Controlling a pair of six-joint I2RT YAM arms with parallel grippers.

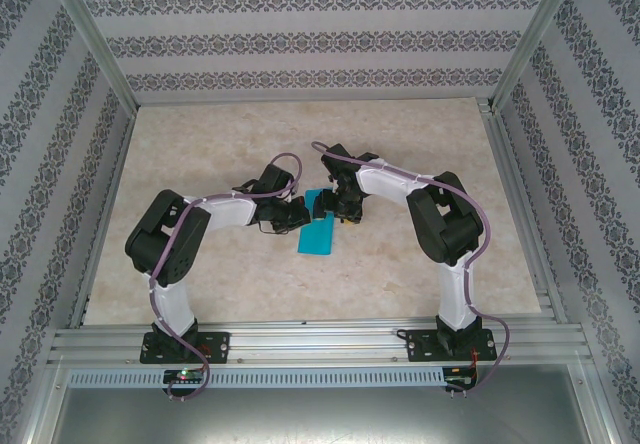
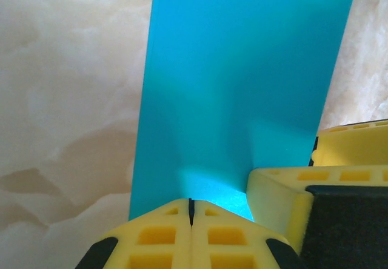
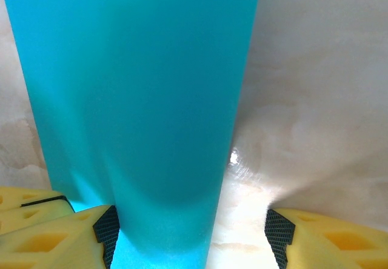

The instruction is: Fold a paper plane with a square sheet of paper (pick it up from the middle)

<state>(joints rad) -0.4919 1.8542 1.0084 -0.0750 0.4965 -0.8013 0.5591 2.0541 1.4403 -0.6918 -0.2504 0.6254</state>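
The square sheet of paper (image 1: 318, 232) is teal-blue and lies as a narrow strip at the middle of the table. My left gripper (image 1: 297, 214) comes at it from the left. In the left wrist view its yellow foam fingertips (image 2: 191, 211) are pressed together at the near edge of the paper (image 2: 242, 87), which bends up into them. My right gripper (image 1: 345, 212) reaches in from the right. It stands open (image 3: 191, 231) over the paper (image 3: 133, 99), and the strip runs along its left finger (image 3: 54, 242). One right finger (image 2: 285, 190) sits beside the left fingertips.
The marble-patterned tabletop (image 1: 200, 284) is bordered by aluminium rails (image 1: 320, 342) at the near edge and by patterned walls (image 1: 300, 44) at the back and sides. Both arms bend inward over the middle, and their wrists nearly touch.
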